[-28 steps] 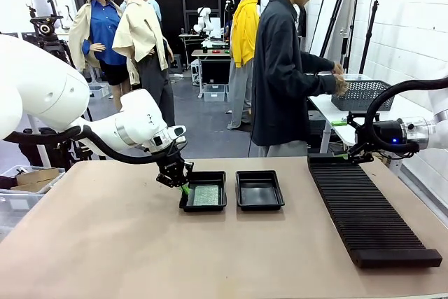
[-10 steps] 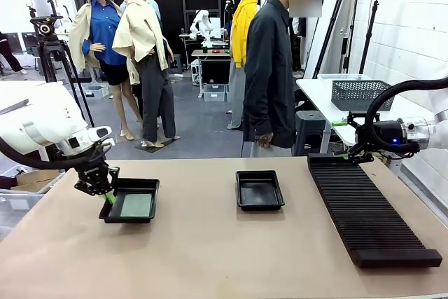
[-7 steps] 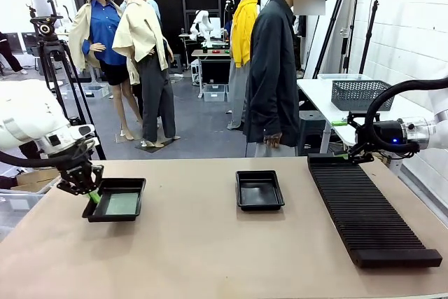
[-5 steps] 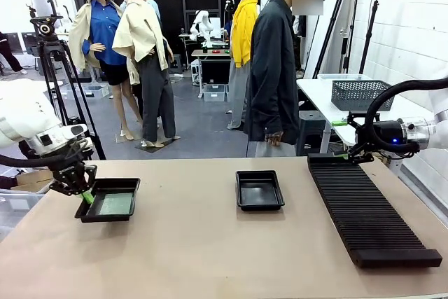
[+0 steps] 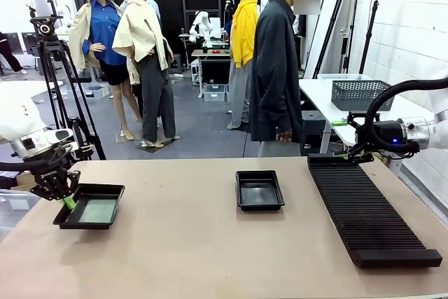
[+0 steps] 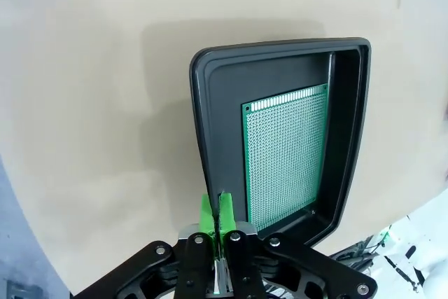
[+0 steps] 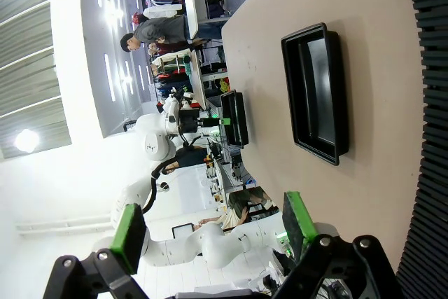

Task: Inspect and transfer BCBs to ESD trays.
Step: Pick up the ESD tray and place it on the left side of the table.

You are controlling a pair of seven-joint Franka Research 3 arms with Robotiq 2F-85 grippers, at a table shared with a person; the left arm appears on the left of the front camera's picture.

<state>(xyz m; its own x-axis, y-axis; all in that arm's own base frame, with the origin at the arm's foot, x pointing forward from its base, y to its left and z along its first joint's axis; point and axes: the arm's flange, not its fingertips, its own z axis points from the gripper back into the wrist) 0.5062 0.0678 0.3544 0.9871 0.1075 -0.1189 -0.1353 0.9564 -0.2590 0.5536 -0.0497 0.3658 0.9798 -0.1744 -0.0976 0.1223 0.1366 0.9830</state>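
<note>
Left gripper (image 5: 68, 202) carried clamped tray (image 5: 106, 188), one BCB (image 5: 98, 210), leftward; second tray (image 5: 260, 206); right gripper (image 7: 211, 227) spread.

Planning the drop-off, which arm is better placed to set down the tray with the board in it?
Left: the left gripper is shut on the loaded tray; the right gripper hangs open by the rack.

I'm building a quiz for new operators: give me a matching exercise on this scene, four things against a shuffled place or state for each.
1. green perforated circuit board
2. empty glossy black plastic tray
3. long ribbed black rack
4. left tool

A. clamped on the far-left black tray, at its rim
B. along the right side of the table
C. mid-table
D. lying inside the far-left black tray

Pairs: 1-D, 2-C, 3-B, 4-A
</note>
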